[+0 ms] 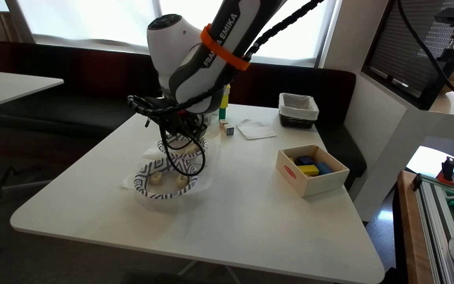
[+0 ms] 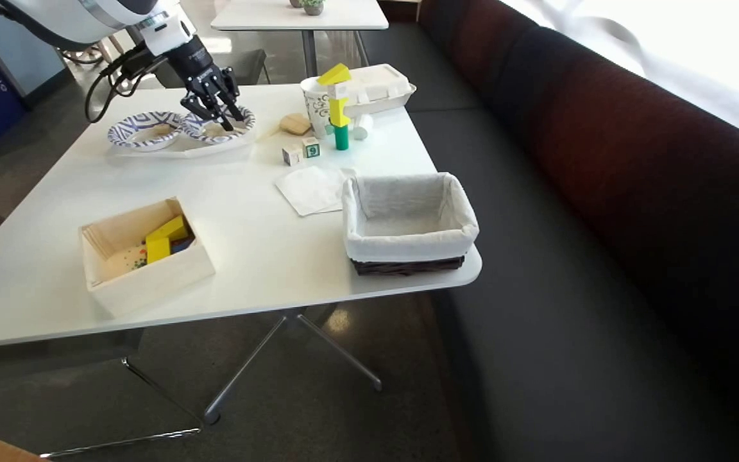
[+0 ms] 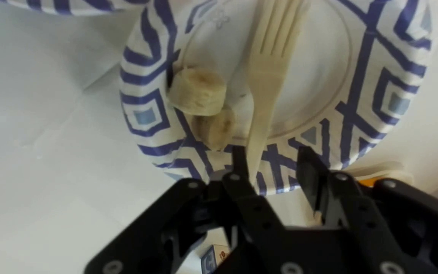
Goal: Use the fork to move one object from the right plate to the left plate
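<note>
A pale wooden fork lies in a blue-and-white patterned plate in the wrist view. Two banana pieces sit beside it at the plate's edge. My gripper is open over the rim. The fork's handle end is between the fingers, close to one fingertip; whether they touch I cannot tell. In an exterior view my gripper is low over this plate. A matching plate stands beside it and holds two banana pieces; its rim shows in the wrist view.
A wooden box of coloured blocks and a cloth-lined basket stand on the table. Letter blocks, a block tower, a paper cup, a takeout box and napkins are near the plates.
</note>
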`<state>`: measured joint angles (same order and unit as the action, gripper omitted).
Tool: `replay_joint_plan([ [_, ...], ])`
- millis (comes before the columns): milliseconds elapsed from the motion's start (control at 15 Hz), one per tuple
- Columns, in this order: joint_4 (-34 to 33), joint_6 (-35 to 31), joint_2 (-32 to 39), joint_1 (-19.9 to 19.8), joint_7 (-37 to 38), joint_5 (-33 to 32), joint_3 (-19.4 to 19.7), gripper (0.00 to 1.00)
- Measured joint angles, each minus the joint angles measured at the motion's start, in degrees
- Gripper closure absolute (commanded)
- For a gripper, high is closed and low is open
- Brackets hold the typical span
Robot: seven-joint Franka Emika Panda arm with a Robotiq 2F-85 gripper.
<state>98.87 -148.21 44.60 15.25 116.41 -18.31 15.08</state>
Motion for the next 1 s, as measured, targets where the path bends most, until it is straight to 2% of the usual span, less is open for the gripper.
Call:
replay_joint_plan([
  [267,0.0,0.0,0.2,-0.2,-1.2,0.8,-0.2,0.64],
  [333,0.0,0.0,0.3,-0.3,-1.6,1.0,-0.3,0.85],
  [400,0.0,0.0,0.3,-0.4,-1.9,1.2,-0.4,0.87],
  [533,0.0,0.0,0.4,-0.4,-2.4,1.4,-0.6,1.00],
  [800,0.0,0.0,0.4,-0.4,-3.0,1.5,-0.7,0.97],
  [1000,0.0,-1.9,0.2,1.3,-2.4,-0.2,1.5,0.97],
])
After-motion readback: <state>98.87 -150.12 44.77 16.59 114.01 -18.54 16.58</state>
